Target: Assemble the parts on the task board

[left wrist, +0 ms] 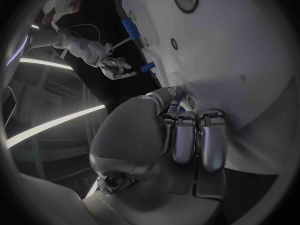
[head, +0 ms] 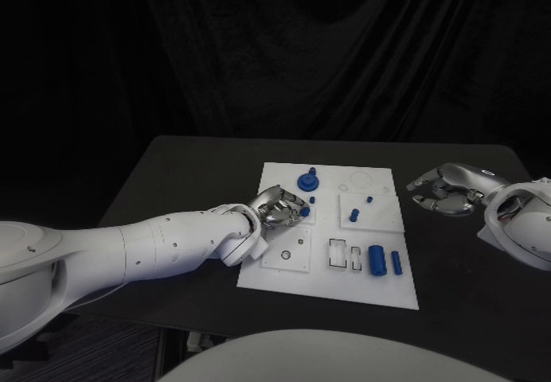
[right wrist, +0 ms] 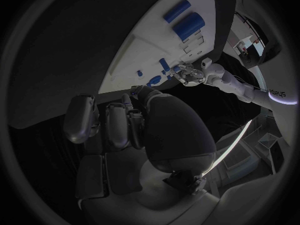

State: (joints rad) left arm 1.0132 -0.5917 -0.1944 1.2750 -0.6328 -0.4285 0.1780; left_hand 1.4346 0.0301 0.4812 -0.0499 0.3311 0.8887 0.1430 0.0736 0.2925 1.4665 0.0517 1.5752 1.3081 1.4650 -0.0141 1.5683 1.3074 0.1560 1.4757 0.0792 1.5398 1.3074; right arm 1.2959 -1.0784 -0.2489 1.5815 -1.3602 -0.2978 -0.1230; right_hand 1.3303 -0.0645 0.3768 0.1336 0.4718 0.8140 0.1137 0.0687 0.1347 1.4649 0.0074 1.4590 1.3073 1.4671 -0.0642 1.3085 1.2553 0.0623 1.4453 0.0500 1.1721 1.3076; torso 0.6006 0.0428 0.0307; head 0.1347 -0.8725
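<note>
**Assembly partly done, several parts left lying on the board**

The left hand (head: 279, 207) was seen over the near-left part of the task board (head: 287, 282), its fingers curled in. A small blue piece appeared to be pinched at the fingertips (left wrist: 177, 101) in the left wrist view, though this could not be told with certainty. The right hand (head: 446, 191) was held off the board, just beyond its right edge above the black table (head: 184, 167), with the fingers curled together and nothing visible in them.

Just ahead of the left hand, a blue knob-like part (head: 308, 181) was found standing upright in the board, and so was judged already seated. To the right of that hand, a small blue peg (head: 353, 214) was seen on the board's middle; whether it stood seated could not be told. Between the two hands and nearer the robot, two blue cylinders (head: 377, 259) lay side by side beside empty rectangular slots (head: 338, 251). A round hole (head: 283, 255) just near the left hand was also unfilled. The task was judged well short of finished.
</note>
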